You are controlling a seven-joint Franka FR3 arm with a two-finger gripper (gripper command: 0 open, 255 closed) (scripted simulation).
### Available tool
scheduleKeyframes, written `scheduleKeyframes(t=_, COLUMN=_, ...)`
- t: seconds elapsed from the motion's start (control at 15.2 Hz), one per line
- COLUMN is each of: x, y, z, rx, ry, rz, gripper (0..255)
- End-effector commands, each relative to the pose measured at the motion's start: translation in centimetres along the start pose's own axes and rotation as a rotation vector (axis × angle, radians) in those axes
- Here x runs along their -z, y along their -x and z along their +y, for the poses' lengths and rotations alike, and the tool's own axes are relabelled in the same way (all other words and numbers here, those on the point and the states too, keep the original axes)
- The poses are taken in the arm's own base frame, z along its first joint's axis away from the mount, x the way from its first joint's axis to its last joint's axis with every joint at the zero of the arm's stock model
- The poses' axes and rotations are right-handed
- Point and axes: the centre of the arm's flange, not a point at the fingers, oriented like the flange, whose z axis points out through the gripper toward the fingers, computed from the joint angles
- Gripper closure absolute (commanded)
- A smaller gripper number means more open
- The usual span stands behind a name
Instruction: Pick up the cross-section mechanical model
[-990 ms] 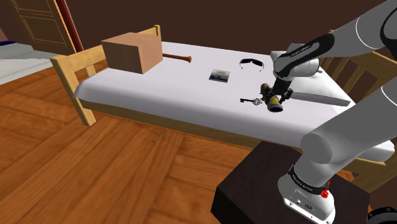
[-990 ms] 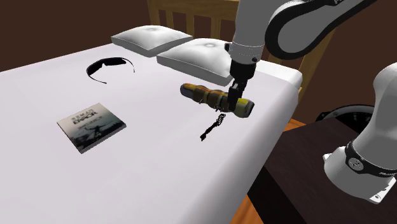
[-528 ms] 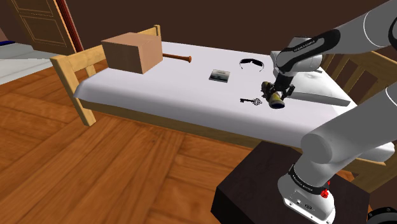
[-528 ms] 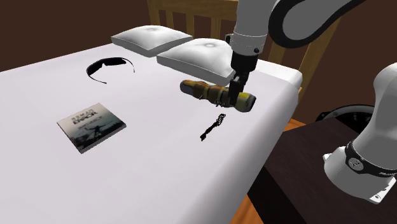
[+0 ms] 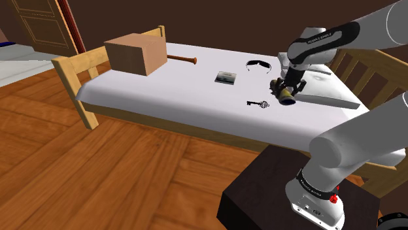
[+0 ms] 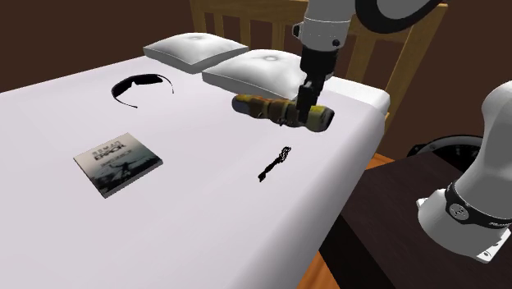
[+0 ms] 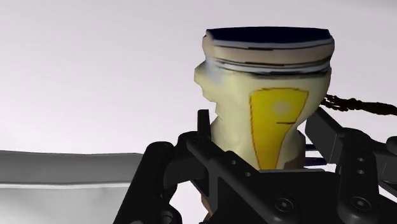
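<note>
Cross-section mechanical model, one in number: a long, banded cylinder in olive, yellow and dark tones. In the wrist view it shows a pale body, a yellow panel, ringed grooves and a dark blue end face. It lies roughly level, clasped crosswise between the fingers of the pincer, which is clenched on it near one end. The model hangs clear of the sheet.

Directly beneath the pincer is a bed with a white sheet and a pale wooden frame. One black ornate key lies on the sheet just below the pincer. Two white pillows rest beyond the pincer, against the slatted headboard. One pair of dark sunglasses and one thin square booklet lie well apart from it.

At the bed's foot, far from the pincer, stand one brown box and one brown stick. The room has a wooden plank floor, dark brown walls and one panelled door. The arm rises from a dark stand.
</note>
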Motion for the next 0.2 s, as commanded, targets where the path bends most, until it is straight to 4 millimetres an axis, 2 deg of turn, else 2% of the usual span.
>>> scheduleKeyframes(t=0.0, x=1.15, y=-0.08, z=0.1, rx=0.0, ry=0.0, rz=0.001, gripper=255)
scheduleKeyframes(t=0.13, x=1.23, y=-0.08, z=0.1, rx=0.0, ry=0.0, rz=0.001, gripper=255)
